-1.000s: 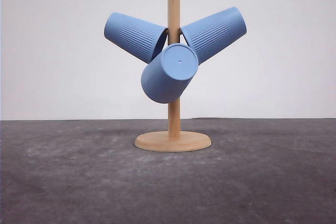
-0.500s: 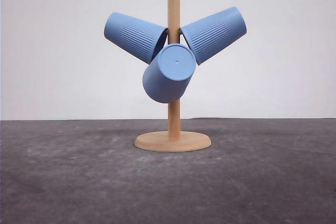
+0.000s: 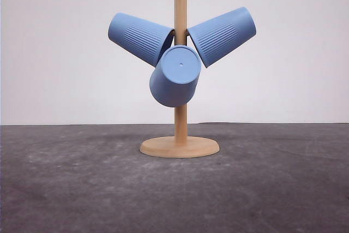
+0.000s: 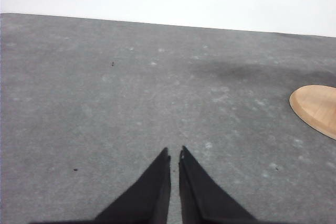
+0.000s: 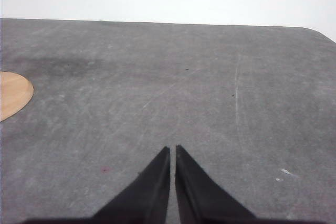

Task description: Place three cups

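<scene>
All three cups hang on the wooden stand (image 3: 180, 147): left cup (image 3: 139, 38), right cup (image 3: 222, 35), front cup (image 3: 175, 76). They look light, stiff, slightly slick; I'd grip the ribbed wall. My left gripper (image 4: 174, 156) and right gripper (image 5: 172, 150) are pressed together, empty.

Left tool (image 4: 175, 153) tips nearly touching, over grey table (image 4: 105, 87), wooden base (image 4: 317, 108) nearby

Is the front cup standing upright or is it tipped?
Tipped. The front cup hangs on the wooden stand, its flat round base turned toward the camera and slightly up, its mouth angled down and away.
</scene>
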`<state>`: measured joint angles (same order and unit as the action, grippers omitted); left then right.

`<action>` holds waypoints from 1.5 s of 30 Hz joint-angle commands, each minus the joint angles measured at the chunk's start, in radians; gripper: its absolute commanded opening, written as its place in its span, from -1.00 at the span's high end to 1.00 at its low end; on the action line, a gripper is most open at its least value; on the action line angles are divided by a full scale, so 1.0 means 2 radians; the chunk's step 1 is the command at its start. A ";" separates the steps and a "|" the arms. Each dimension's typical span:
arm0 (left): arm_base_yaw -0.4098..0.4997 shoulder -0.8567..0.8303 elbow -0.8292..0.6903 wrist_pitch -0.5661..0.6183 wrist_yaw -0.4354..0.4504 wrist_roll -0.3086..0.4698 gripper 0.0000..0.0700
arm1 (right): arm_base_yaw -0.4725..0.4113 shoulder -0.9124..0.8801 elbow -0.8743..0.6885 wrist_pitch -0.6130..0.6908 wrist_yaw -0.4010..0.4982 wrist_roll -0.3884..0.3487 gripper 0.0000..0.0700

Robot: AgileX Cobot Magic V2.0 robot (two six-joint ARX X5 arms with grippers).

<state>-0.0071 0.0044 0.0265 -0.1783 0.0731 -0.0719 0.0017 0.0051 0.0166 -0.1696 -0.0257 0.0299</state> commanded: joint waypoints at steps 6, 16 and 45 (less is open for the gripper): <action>0.000 -0.001 -0.006 -0.004 -0.002 0.000 0.99 | 0.001 -0.001 -0.002 0.006 0.000 -0.004 0.96; 0.000 -0.001 -0.006 -0.004 -0.002 0.000 0.99 | 0.001 -0.001 -0.002 0.006 0.000 -0.004 0.96; 0.000 -0.001 -0.006 -0.004 -0.002 0.000 0.99 | 0.001 -0.001 -0.002 0.006 0.000 -0.004 0.96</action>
<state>-0.0071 0.0044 0.0265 -0.1783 0.0732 -0.0719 0.0017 0.0051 0.0166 -0.1696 -0.0257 0.0299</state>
